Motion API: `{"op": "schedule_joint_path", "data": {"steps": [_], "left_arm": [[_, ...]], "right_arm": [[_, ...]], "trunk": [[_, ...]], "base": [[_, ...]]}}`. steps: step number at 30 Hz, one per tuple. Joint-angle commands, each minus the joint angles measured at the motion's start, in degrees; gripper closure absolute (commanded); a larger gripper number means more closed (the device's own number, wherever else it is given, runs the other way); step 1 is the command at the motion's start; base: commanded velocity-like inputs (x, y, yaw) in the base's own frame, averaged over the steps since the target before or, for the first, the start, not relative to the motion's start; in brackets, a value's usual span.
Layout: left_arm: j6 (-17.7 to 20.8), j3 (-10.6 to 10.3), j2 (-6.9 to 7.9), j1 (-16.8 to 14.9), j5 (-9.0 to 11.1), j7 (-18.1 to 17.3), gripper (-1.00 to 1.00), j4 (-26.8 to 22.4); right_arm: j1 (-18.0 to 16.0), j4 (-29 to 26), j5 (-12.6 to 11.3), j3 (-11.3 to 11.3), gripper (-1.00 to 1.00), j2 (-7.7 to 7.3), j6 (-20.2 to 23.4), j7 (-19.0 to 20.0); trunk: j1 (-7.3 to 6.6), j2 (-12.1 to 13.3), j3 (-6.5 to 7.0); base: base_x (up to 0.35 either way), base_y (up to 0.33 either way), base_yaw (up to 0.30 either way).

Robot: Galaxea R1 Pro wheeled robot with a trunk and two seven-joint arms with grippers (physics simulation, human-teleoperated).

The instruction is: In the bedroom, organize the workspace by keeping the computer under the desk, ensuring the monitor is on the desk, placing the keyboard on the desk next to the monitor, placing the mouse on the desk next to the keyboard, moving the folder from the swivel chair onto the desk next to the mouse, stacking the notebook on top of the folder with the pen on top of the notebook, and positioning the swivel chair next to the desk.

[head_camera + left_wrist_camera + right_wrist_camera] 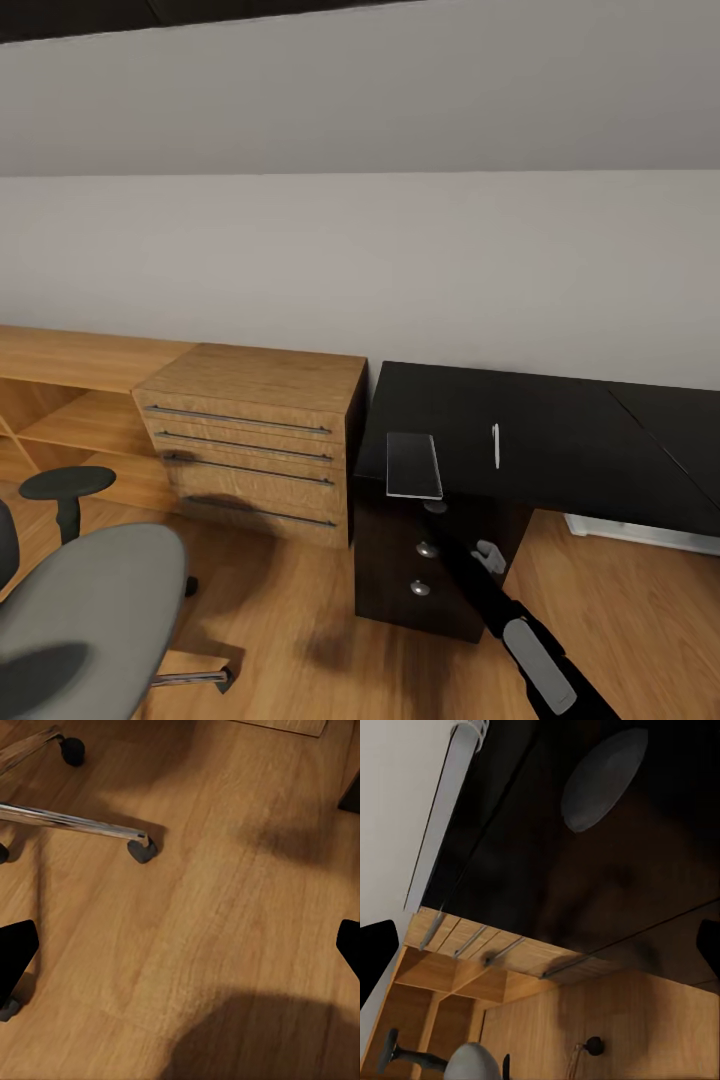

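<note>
Nearest the head camera, the right arm [535, 650] reaches toward the desk [560, 430], whose black top carries a thin grey notebook [413, 465] at its front edge and a slim pale pen [496, 445] just beside it. Black drawers sit beneath. Grey swivel chair [90, 600] stands left on the wooden floor [225, 907]. Both grippers' fingertips are spread wide, empty.

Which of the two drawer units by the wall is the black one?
The black drawer pedestal with round knobs, under the black desk top; the light wooden cabinet beside it has long bar handles.
</note>
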Motion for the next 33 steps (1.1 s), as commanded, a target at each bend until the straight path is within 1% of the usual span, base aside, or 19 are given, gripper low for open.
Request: {"op": "schedule_joint_path", "data": {"steps": [1, 22, 33], "left_arm": [[-0.1, 0.1, -0.02, 0.0, -0.6, 0.6, -1.0, 0.0], [-0.2, 0.1, -0.02, 0.0, -0.6, 0.4, -1.0, 0.0], [-0.3, 0.2, -0.02, 0.0, -0.5, 0.7, -1.0, 0.0]], "right_arm": [[0.0, 0.1, -0.6, 0.1, -1.0, -0.11, 0.2, 0.1], [0.0, 0.4, -0.7, 0.1, -1.0, -0.29, 0.1, 0.1], [0.0, 0.4, -0.6, 0.2, -1.0, -0.14, 0.0, -0.3]], "trunk": [[-0.01, 0.0, -0.05], [-0.01, 0.0, -0.05], [-2.42, 4.4, 1.92]], "base": [[0.0, 0.0, 0.0], [0.0, 0.0, 0.0], [0.0, 0.0, 0.0]]}}
